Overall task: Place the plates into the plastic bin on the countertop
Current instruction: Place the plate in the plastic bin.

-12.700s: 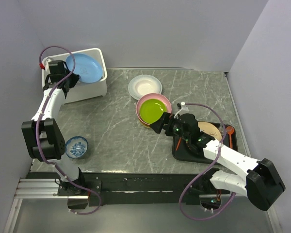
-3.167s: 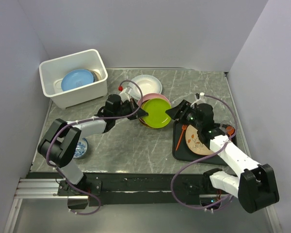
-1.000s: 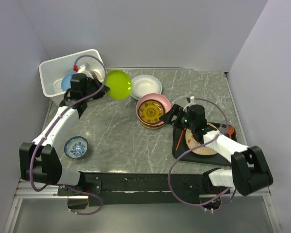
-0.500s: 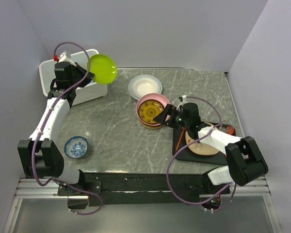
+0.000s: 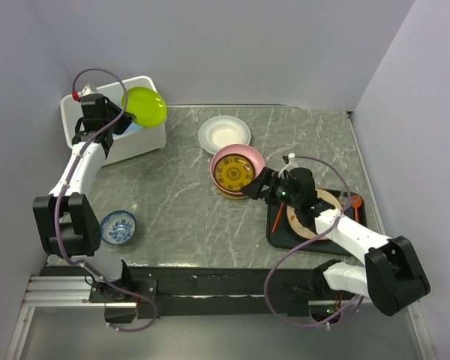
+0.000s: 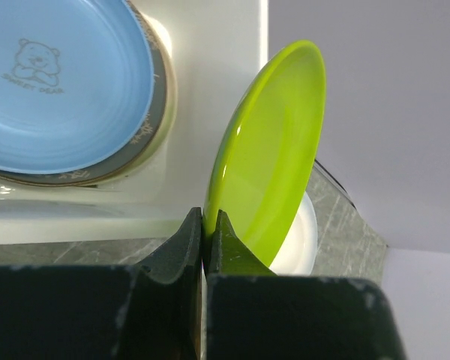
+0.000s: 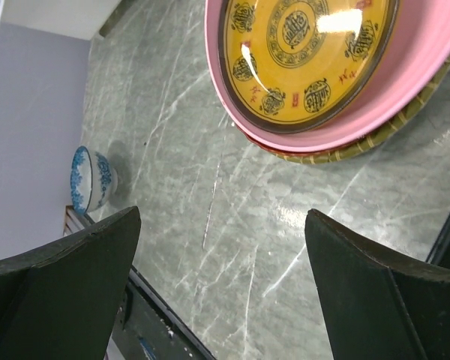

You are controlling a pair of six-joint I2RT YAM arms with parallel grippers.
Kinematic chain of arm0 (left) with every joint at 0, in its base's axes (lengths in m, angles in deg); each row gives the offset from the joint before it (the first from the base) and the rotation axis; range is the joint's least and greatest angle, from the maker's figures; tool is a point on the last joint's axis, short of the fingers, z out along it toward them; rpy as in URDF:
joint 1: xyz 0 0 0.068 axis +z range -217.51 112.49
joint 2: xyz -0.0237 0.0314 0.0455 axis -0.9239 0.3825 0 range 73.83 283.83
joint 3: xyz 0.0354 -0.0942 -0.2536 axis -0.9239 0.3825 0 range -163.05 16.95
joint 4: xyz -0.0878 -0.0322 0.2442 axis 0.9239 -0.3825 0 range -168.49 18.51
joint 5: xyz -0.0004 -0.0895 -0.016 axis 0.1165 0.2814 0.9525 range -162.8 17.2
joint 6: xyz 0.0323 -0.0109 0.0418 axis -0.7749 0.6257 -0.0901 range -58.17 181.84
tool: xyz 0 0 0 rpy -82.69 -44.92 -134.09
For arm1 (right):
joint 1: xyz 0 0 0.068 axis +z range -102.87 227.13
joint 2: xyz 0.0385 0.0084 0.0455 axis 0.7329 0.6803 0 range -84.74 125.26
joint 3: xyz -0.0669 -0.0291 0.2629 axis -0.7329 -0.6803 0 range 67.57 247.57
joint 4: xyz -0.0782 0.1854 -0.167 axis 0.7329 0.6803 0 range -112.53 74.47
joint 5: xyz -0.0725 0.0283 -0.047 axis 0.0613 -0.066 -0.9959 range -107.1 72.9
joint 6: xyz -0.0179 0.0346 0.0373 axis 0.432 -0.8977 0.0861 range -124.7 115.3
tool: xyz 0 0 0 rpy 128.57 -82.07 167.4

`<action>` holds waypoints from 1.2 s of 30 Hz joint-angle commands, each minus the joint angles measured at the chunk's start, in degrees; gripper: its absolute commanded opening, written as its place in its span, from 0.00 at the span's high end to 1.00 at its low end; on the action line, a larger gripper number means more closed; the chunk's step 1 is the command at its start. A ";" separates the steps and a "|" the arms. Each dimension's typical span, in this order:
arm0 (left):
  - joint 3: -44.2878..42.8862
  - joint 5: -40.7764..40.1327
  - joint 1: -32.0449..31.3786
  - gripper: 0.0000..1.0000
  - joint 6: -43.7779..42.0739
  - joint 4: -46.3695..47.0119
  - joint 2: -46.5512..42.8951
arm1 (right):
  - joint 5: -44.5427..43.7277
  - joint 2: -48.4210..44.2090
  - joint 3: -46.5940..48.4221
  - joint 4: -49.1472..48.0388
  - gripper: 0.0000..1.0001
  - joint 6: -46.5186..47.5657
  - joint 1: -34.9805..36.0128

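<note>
My left gripper [image 5: 118, 114] is shut on the rim of the green plate [image 5: 144, 106], holding it on edge over the white plastic bin [image 5: 148, 139]. In the left wrist view the green plate [image 6: 274, 150] stands in the jaws [image 6: 208, 234] above the bin wall [image 6: 217, 75], with the light blue plate [image 6: 60, 82] lying inside on another plate. My right gripper [image 5: 255, 187] is open and empty beside the stack with the yellow patterned plate [image 5: 232, 173] in the pink plate [image 5: 253, 159]; this stack [image 7: 307, 52] also shows in the right wrist view. A white plate [image 5: 223, 134] lies behind.
A small blue-and-white bowl [image 5: 118, 226] stands at the front left, also in the right wrist view [image 7: 90, 180]. A black tray [image 5: 281, 234] at the right holds a cream plate [image 5: 326, 202] and an orange utensil [image 5: 355, 202]. The grey-green countertop [image 5: 187, 202] lies between.
My left arm has carried the green plate from the stack leftward to above the bin, now lower and closer over it. My right gripper has shifted slightly by the stack.
</note>
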 commanded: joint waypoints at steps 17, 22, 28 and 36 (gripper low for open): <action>-2.05 -0.86 8.03 0.99 5.36 1.21 0.40 | 0.85 6.48 6.58 -1.21 0.03 1.06 6.31; -3.19 1.86 9.35 0.99 5.71 1.39 3.92 | -0.30 6.22 6.58 -0.24 0.03 1.24 7.19; -1.34 2.74 10.05 0.99 6.59 3.33 4.27 | -1.27 5.68 6.84 0.99 0.03 1.50 7.54; -2.75 2.31 10.23 0.99 5.71 2.36 6.73 | -0.74 5.42 6.50 1.96 0.03 2.11 7.54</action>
